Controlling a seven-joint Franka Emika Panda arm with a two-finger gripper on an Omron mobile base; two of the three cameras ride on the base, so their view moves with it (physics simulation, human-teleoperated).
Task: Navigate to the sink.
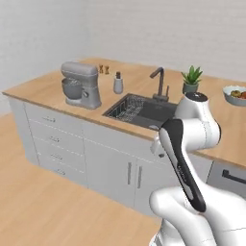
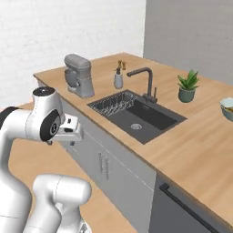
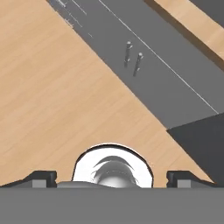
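Dark-grey sink (image 2: 136,114) sits above/beyond gripper (image 3: 111,177), gripper spread wide, empty, facing floor.

The sink (image 2: 141,116) is dark grey, with a ribbed, lined pattern across its drainer section and a pale metal drain ring. Its faucet (image 2: 144,82) is dark grey too. The worktop (image 2: 200,150) is warm light wood with a faint grain. The cabinets (image 1: 96,158) below are pale grey with thin metal handles. The stand mixer (image 1: 80,84) is silver-grey. The soap bottle (image 1: 118,83) is light grey with a dark top. The plant (image 2: 188,86) has green spiky leaves in a grey-green pot. The bowl (image 1: 236,95) is grey-blue. The floor (image 1: 43,206) is light wood. The wall (image 2: 54,32) is white with a faint brick pattern.
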